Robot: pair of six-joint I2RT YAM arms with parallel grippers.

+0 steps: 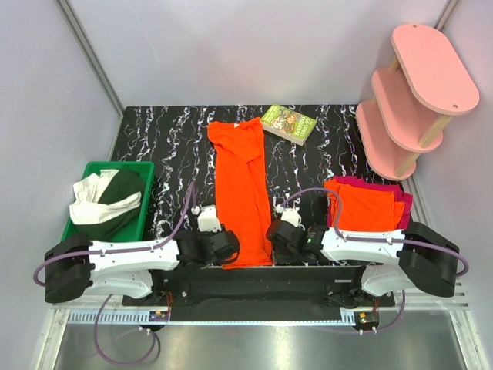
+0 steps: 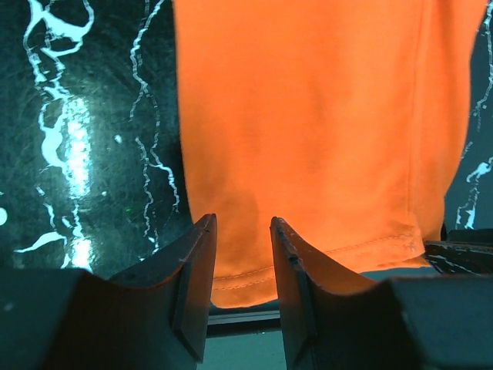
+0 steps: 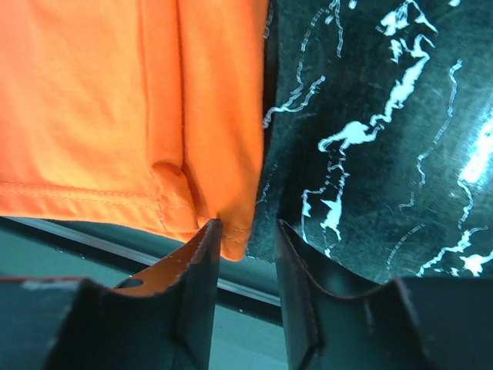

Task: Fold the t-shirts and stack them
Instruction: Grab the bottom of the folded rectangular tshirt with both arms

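A bright orange t-shirt (image 1: 243, 193), folded lengthwise into a long strip, lies in the middle of the table. My left gripper (image 1: 226, 247) is open over its near left corner; the hem (image 2: 246, 281) shows between the fingers in the left wrist view (image 2: 243, 231). My right gripper (image 1: 276, 233) is open at the near right corner; the cloth corner (image 3: 235, 231) lies by the left finger in the right wrist view (image 3: 248, 231). A folded orange shirt (image 1: 366, 206) lies on a magenta-red one (image 1: 402, 202) at the right.
A green bin (image 1: 88, 169) with white and dark green cloths stands at the left. A book (image 1: 289, 123) lies at the back near the shirt's far end. A pink tiered shelf (image 1: 416, 92) stands at the back right. The table's near edge (image 2: 239, 316) is just below the hem.
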